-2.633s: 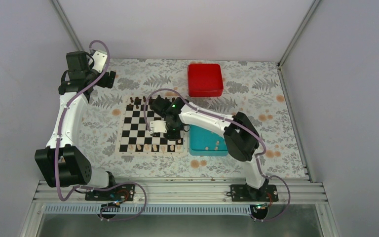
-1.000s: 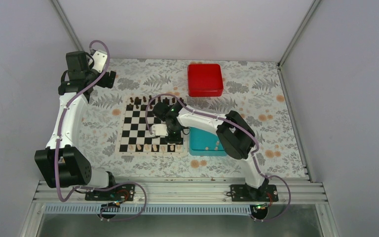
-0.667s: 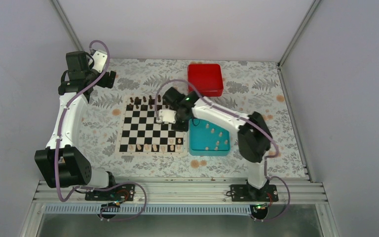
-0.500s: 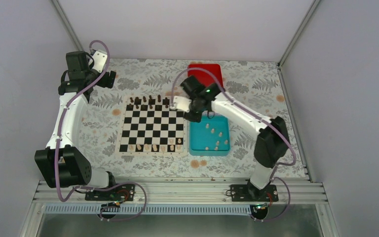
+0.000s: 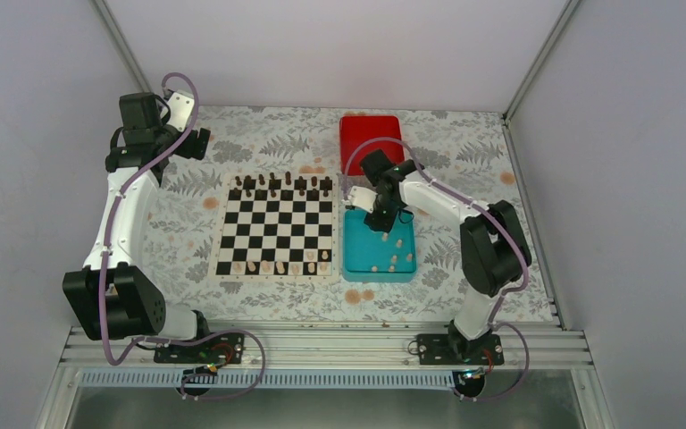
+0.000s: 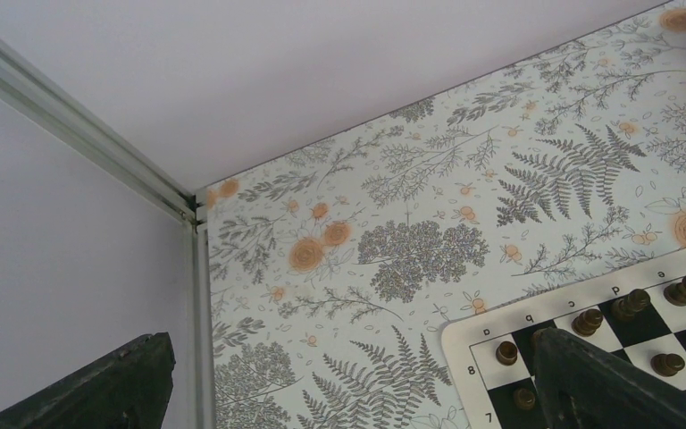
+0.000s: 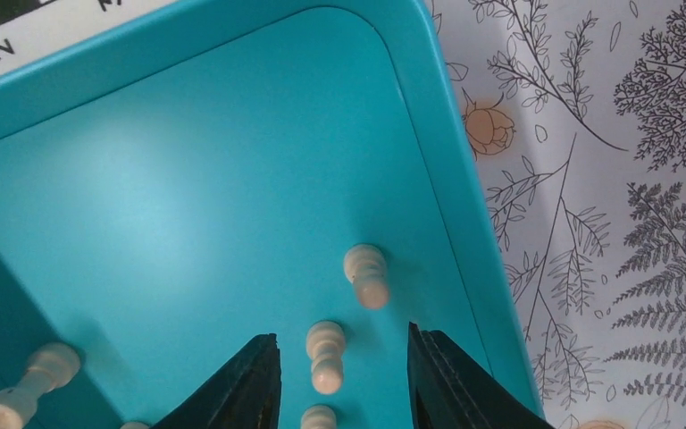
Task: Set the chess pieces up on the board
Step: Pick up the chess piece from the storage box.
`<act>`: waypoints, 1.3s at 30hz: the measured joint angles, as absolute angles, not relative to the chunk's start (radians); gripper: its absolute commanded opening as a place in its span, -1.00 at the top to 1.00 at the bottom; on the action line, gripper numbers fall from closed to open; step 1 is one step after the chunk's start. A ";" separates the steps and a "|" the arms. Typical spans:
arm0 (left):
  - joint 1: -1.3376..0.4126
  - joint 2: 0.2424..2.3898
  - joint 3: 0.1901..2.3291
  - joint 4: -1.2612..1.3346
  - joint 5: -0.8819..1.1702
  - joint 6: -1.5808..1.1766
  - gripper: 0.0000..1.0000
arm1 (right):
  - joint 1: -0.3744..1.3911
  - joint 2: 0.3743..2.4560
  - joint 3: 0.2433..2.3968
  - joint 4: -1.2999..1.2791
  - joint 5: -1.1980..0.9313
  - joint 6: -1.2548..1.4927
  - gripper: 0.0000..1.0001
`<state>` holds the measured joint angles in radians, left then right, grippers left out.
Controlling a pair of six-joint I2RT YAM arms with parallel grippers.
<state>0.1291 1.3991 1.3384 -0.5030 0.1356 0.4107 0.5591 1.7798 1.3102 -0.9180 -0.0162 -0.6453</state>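
Note:
The board (image 5: 276, 225) lies mid-table, with several cream chess pieces (image 5: 279, 266) on its near row and dark ones along its far rows. More cream pieces (image 5: 391, 260) lie in the teal tray (image 5: 352, 268) to its right. My right gripper (image 5: 382, 228) is open over the tray's far part. In the right wrist view its open fingers (image 7: 259, 380) straddle a cream pawn (image 7: 325, 355), and another pawn (image 7: 368, 275) stands just beyond. My left gripper (image 5: 198, 143) is open, high at the far left, empty. The left wrist view shows the board's corner (image 6: 478, 331).
A red box (image 5: 371, 143) sits behind the tray. White walls and metal frame rails enclose the flowered table. Dark chessmen (image 6: 506, 351) stand on the board's far-left squares in the left wrist view.
My right arm has swung from the board's near right squares up, over its far right corner, then across to the teal tray. The left arm has not moved.

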 measured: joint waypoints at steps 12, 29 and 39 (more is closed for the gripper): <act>0.129 1.382 1.338 -0.503 0.136 0.411 -1.00 | 0.535 1.848 1.293 -0.844 -0.020 -0.646 0.24; 0.129 1.382 1.338 -0.503 0.138 0.411 -1.00 | 0.528 1.895 1.292 -0.826 -0.028 -0.652 0.76; 0.129 1.382 1.336 -0.503 0.142 0.411 -1.00 | 0.531 1.887 1.330 -0.893 -0.039 -0.649 0.89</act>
